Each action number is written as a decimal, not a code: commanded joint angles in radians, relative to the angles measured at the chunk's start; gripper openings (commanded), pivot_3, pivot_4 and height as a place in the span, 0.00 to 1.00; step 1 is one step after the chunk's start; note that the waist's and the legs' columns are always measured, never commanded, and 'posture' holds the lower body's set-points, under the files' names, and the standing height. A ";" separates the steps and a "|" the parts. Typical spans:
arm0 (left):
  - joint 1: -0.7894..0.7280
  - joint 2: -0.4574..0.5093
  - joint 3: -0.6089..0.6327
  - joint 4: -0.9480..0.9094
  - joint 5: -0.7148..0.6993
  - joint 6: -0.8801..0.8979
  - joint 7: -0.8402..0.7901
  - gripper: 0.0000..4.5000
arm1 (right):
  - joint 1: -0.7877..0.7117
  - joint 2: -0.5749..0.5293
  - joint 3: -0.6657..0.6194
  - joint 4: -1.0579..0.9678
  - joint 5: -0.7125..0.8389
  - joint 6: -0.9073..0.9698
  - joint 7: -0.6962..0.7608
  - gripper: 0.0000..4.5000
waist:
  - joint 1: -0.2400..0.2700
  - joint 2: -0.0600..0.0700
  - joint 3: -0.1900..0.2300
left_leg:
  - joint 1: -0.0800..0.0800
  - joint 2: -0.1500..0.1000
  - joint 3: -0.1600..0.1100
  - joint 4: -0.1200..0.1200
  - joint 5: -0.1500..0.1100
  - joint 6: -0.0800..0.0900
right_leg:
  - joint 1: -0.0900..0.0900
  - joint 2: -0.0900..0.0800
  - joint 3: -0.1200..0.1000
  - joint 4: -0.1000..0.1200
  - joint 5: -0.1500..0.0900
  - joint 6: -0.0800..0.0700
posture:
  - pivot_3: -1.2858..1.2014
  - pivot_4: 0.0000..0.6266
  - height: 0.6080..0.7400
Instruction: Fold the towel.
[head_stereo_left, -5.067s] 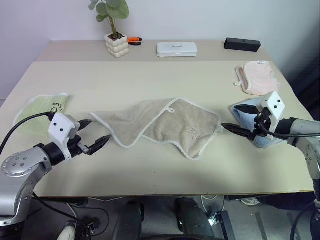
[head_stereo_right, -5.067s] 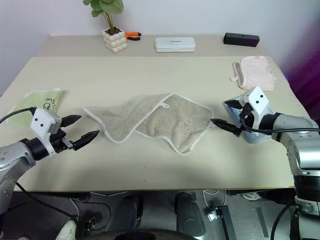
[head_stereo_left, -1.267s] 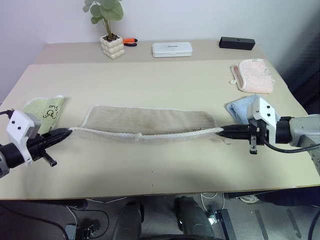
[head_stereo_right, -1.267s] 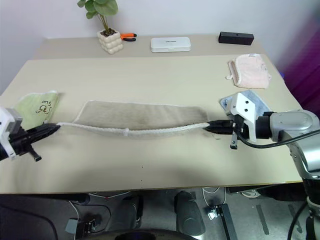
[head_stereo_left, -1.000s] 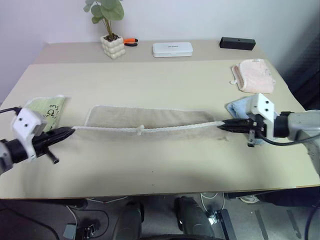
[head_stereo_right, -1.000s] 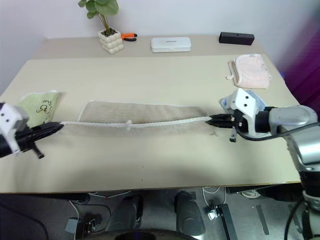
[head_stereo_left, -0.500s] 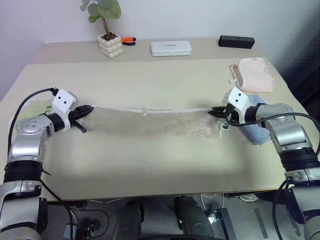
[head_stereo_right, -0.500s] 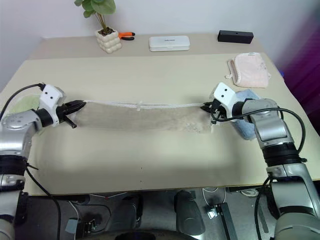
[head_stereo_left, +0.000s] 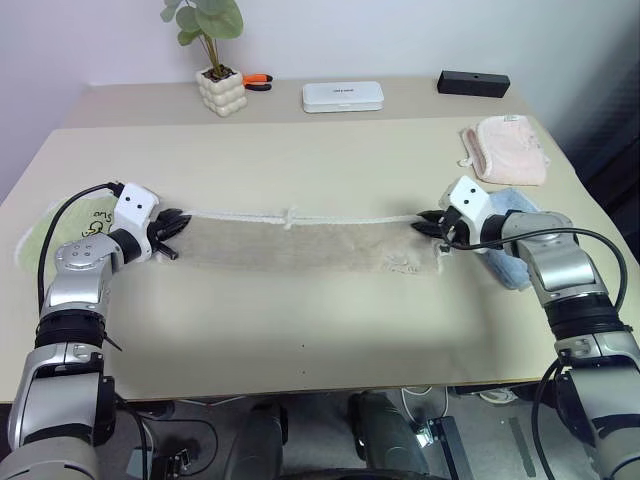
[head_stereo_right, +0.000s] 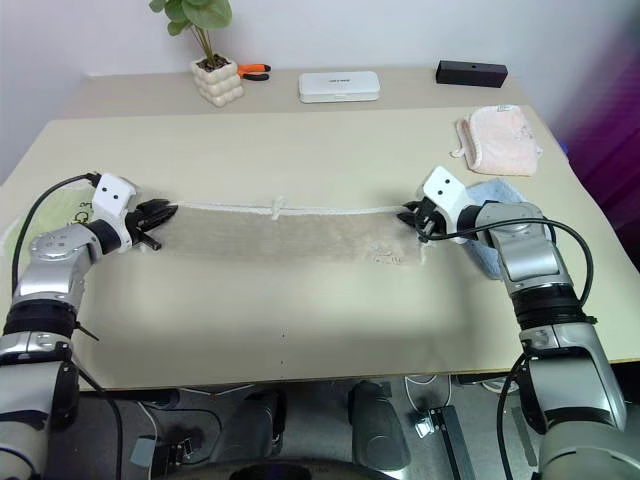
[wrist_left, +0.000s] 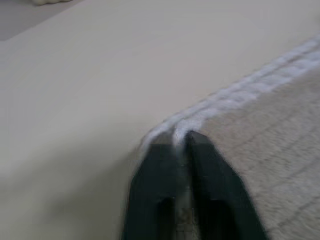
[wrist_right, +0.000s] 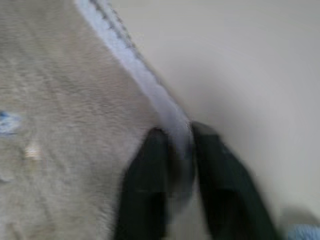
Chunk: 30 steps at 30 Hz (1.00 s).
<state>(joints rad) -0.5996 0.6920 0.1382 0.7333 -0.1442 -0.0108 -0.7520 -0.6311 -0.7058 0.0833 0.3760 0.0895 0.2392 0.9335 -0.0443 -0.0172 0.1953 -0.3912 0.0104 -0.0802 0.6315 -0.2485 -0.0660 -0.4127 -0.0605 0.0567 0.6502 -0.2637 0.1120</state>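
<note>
- Left tool (head_stereo_left: 172, 226): fingers slightly parted in the head views, tips at the towel's left end. In the left wrist view the fingers (wrist_left: 210, 170) stand closer together, with the white corner edging at their tips. Still holding, as far as can be seen.
- Left arm: reaches forward from the desk's left side, elbow bent, forearm angled inward. The tool lies low over the surface and points toward the right.
- Right tool (head_stereo_left: 425, 222): fingers nearly closed. The right wrist view shows the white edging lying in the gap between them, pinched by the tips. Still holding.
- Right arm: comes in from the right edge, elbow bent, forearm angled inward. The tool is tipped slightly down and points left at the towel's far right corner.
- Towel (head_stereo_left: 300, 243): beige, folded into a long narrow strip. It lies flat on the desk (head_stereo_left: 300, 330) between the two tools, white edging along the far side with a small loop near its middle.
- Blue towel (head_stereo_left: 505, 250): under and behind the right forearm.
- Green towel (head_stereo_left: 40, 235): at the left edge, beside the left arm.
- Pink cloth (head_stereo_left: 508, 150): far right.
- Back of desk: plant (head_stereo_left: 222, 90), orange-handled pliers (head_stereo_left: 262, 82), white case (head_stereo_left: 343, 96), black box (head_stereo_left: 473, 84).
</note>
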 joint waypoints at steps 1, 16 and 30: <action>0.009 0.003 0.064 -0.054 -0.041 -0.007 0.038 0.61 | 0.043 -0.030 -0.073 -0.129 0.011 -0.008 -0.044 0.64 | 0.001 0.000 0.000 | 0.000 0.000 0.000 0.000 0.000 0.000 | 0.000 0.000 0.000 0.000 0.000 0.000 | 0.52 0.24 0.98; 0.360 -0.114 -0.039 -0.923 -0.240 0.276 0.016 0.72 | 0.499 0.135 -0.485 -0.872 0.604 0.838 -0.326 0.99 | 0.012 -0.001 -0.001 | 0.001 0.000 -0.003 0.002 0.000 0.000 | 0.005 -0.001 -0.002 -0.001 0.000 0.000 | 0.52 0.24 0.98; 0.401 -0.161 -0.243 -1.137 -0.305 0.394 -0.079 0.72 | 0.360 0.737 -0.749 -0.848 0.674 1.162 -0.973 0.99 | 0.001 0.002 -0.003 | 0.003 0.003 -0.003 0.001 0.000 0.000 | 0.005 0.004 -0.001 -0.001 0.000 -0.002 | 0.52 0.24 0.98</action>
<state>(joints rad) -0.1929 0.5327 -0.1317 -0.3690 -0.4275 0.3785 -0.8392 -0.2473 0.0129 -0.6148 -0.5090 0.7792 1.4074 0.0264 -0.0437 -0.0154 0.1924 -0.3885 0.0131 -0.0830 0.6323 -0.2484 -0.0661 -0.4079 -0.0565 0.0560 0.6485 -0.2635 0.1102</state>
